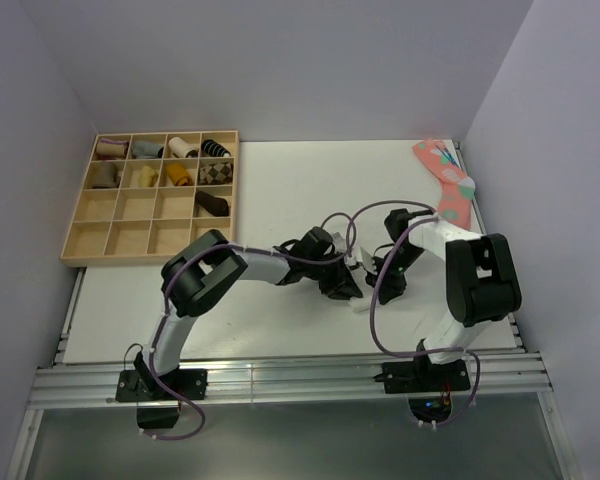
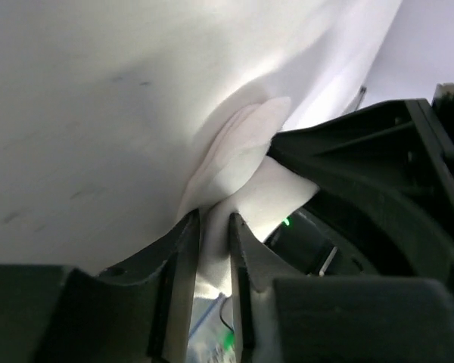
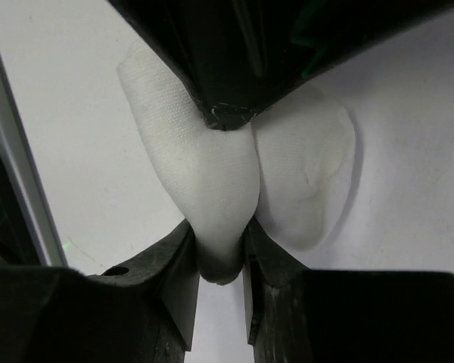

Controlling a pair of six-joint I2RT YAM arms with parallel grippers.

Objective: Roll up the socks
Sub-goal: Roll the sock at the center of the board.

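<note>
A white sock (image 3: 212, 181) lies bunched on the white table, held from both sides. It shows in the left wrist view (image 2: 246, 151) and as a small white patch between the arms in the top view (image 1: 361, 262). My left gripper (image 1: 347, 287) (image 2: 214, 227) is shut on one fold of it. My right gripper (image 1: 380, 268) (image 3: 218, 236) is shut on the other end, with the sock bulging between its fingers (image 3: 178, 261). The two grippers nearly touch. A pink patterned sock (image 1: 446, 180) lies flat at the far right edge of the table.
A wooden compartment tray (image 1: 90, 238) at the far left holds several rolled socks in its upper rows. The metal rail (image 1: 280, 378) runs along the near table edge. Walls close in the left, back and right sides.
</note>
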